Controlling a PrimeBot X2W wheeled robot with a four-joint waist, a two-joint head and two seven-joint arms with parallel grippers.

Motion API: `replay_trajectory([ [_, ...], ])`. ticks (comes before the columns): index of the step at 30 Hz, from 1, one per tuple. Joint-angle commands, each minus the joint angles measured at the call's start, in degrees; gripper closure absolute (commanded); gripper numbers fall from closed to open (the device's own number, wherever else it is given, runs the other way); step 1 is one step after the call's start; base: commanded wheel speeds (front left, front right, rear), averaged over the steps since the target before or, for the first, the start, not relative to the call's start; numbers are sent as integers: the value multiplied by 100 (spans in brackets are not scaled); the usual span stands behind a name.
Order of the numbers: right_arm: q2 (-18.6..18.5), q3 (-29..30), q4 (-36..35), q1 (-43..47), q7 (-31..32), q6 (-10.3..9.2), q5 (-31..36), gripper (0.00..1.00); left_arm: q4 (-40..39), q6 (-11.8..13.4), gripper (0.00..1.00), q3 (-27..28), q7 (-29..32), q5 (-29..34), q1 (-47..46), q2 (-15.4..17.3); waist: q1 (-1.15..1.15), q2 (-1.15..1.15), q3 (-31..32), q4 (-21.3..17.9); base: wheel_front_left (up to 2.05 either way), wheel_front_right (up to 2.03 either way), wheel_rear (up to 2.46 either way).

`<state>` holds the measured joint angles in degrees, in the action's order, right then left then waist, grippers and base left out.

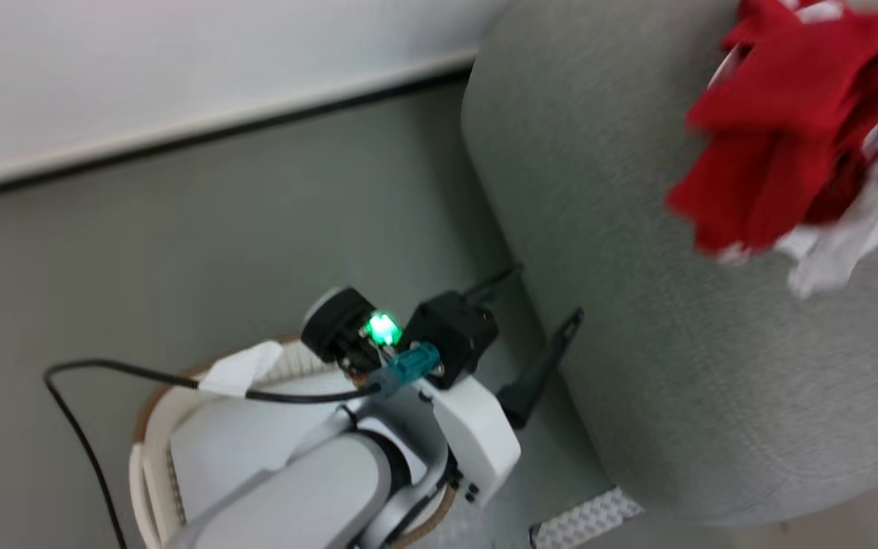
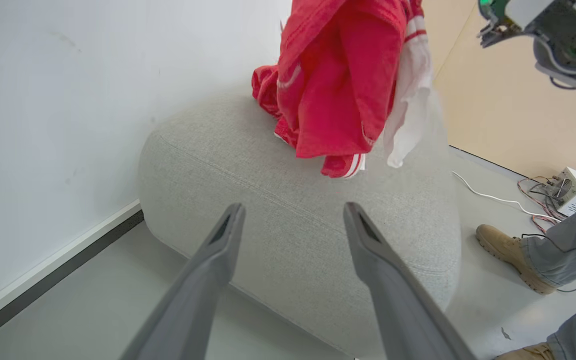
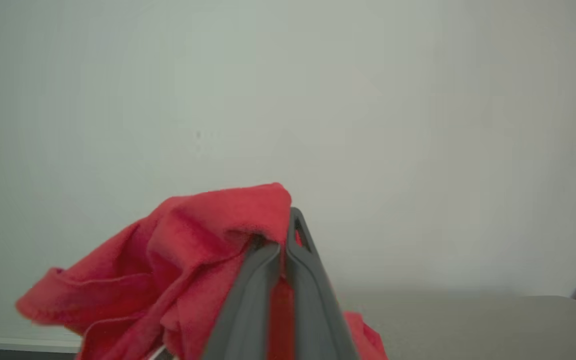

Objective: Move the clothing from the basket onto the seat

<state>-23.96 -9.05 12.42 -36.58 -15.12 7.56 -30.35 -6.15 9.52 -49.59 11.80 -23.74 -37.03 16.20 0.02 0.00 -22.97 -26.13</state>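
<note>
My right gripper [image 3: 280, 235] pinches the red clothing [image 2: 338, 90], hanging over the sofa [image 2: 248, 165]. My left gripper [image 2: 293, 207] is spread and empty, near the basket [image 1: 151, 427]. Next I'd lower and release.

White forearm [image 1: 294, 488] carries black cable [image 1: 134, 369], green light [image 1: 383, 329], grey fingers [image 2: 208, 280].

The rounded light-grey sofa [image 2: 293, 250] is showing a coarse, matt woven cloth. The bright red and white clothing [image 2: 338, 90] is looking like soft, creased, matt fabric. The oval white perforated basket [image 1: 148, 473] is showing smooth plastic. The long dark fingers [image 2: 218, 260] of the left gripper [image 2: 294, 205] are looking smooth, matt, plastic-like.
</note>
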Motion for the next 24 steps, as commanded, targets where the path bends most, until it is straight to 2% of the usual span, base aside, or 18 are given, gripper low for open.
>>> replay_trajectory([
  [1, -195, 219, 192, -443, 7, -15, 0, 100, 9, -17, 0, 46, 57, 124, -205, 81, -2, 0, -856, 353, 0, 0, 0],
  [3, -311, 496, 477, -934, 32, -15, -133, 100, 34, 4, 0, 99, 83, 225, -413, 96, -2, 0, -1156, 483, 0, 0, 0],
  [7, -825, 1066, 1091, -1894, 123, -15, -232, 100, 74, 57, 0, 214, 62, 400, -783, 44, -2, 0, -1722, 786, 0, 0, 0],
  [9, -1145, 1384, 1533, -2351, 151, -15, -209, 100, 92, 93, 0, 252, 39, 458, -914, 20, -2, 0, -1950, 937, 0, 0, 0],
  [13, -1453, 1906, 2565, -2975, 147, -15, 35, 100, 89, 144, 0, 299, -4, 467, -995, 16, -2, 0, -2280, 1200, 0, 0, 0],
  [17, -1415, 2170, 3584, -3190, 63, -15, 448, 100, 60, 175, 0, 281, -80, 515, -922, 70, -2, 0, -2450, 1381, 0, 0, 0],
  [22, -1065, 2506, 4569, -3033, -7, -15, 947, 100, 4, 206, 0, 270, -168, 518, -908, 44, -2, 0, -2462, 1483, 0, 0, 0],
  [23, -998, 2568, 4620, -3007, -5, -15, 1054, 91, -6, 206, 0, 276, -199, 518, -926, 29, -2, 0, -2443, 1480, 0, 0, 0],
  [24, -910, 2621, 4636, -2977, -6, -15, 1149, 64, -8, 207, 0, 285, -234, 530, -951, 23, -2, 0, -2414, 1468, 0, 0, 0],
])
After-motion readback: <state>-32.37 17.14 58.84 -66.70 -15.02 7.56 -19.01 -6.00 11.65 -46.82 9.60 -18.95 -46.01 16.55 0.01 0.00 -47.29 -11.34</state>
